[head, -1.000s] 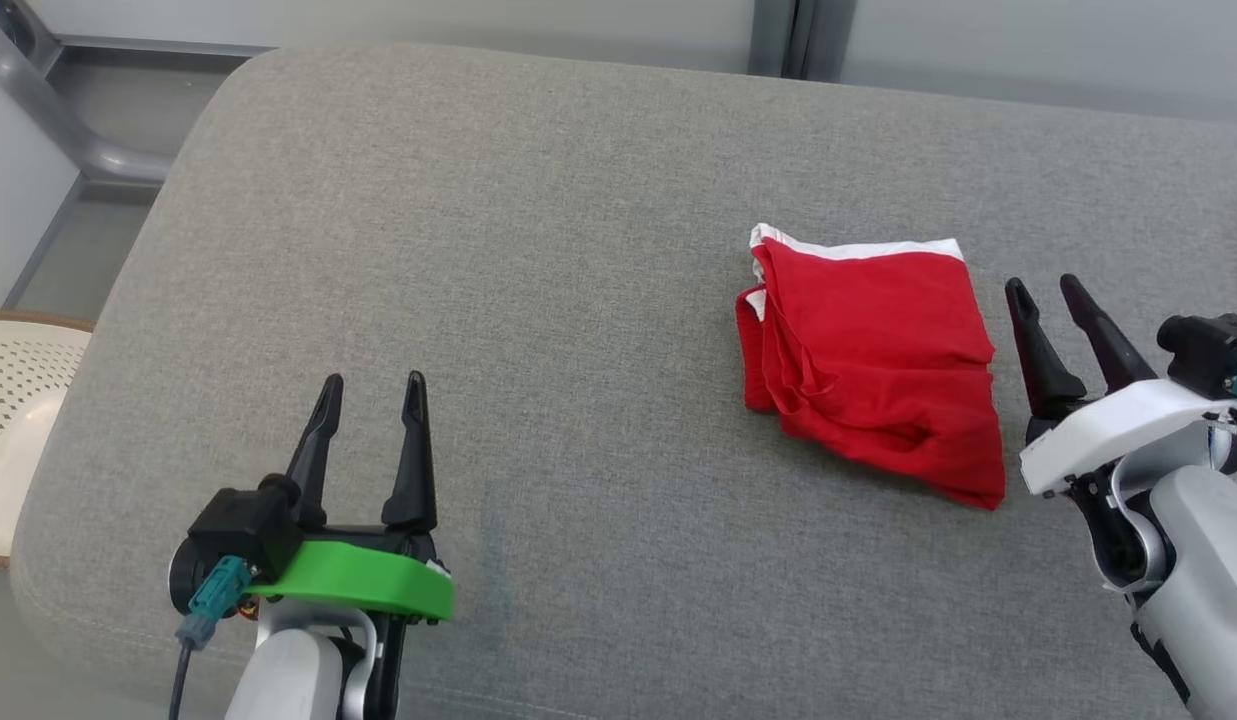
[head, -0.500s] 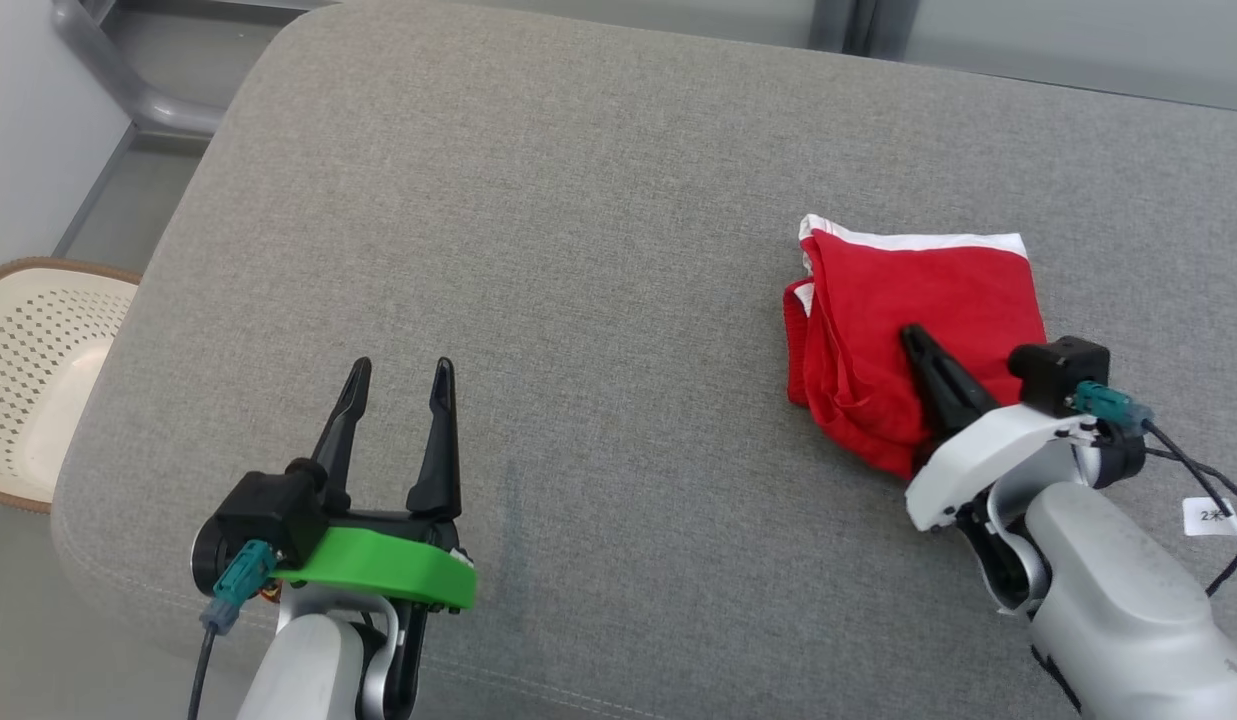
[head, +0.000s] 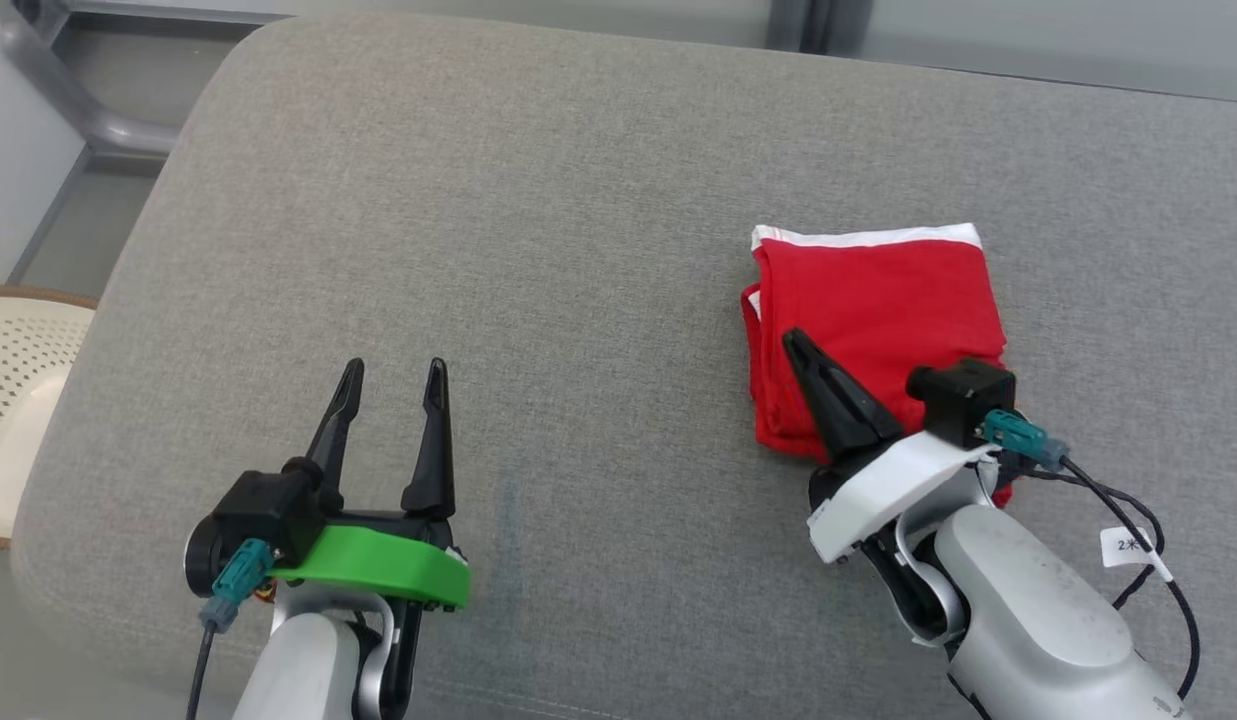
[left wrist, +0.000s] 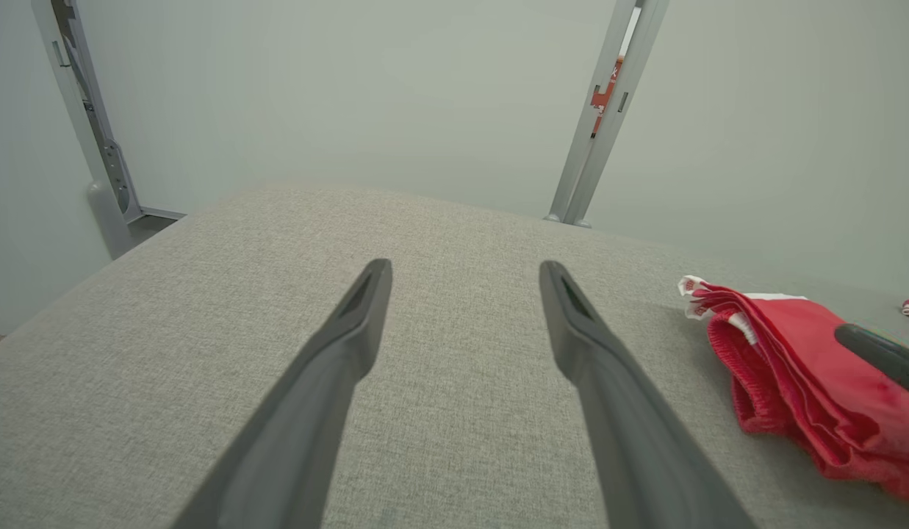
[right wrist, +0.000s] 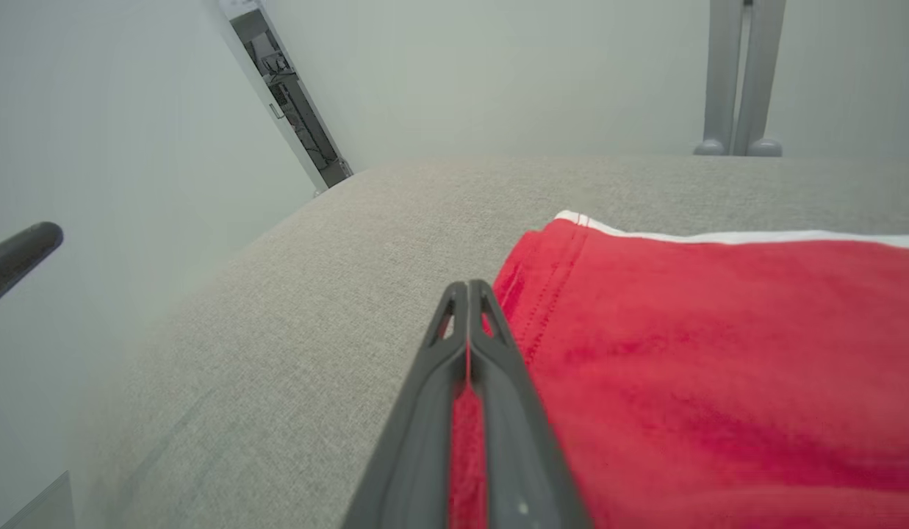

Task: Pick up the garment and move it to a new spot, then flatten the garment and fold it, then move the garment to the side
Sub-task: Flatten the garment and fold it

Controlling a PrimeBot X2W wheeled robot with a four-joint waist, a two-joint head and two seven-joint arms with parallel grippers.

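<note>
Garment (head: 878, 310) on couch (head: 478, 250); basket (head: 18, 360) beside, L.

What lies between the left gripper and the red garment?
Only bare grey cushion lies between the left gripper and the garment, as the head view shows.

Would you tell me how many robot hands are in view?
2: the left hand, open, over bare cushion at lower left; the right hand, shut on the red garment.
</note>
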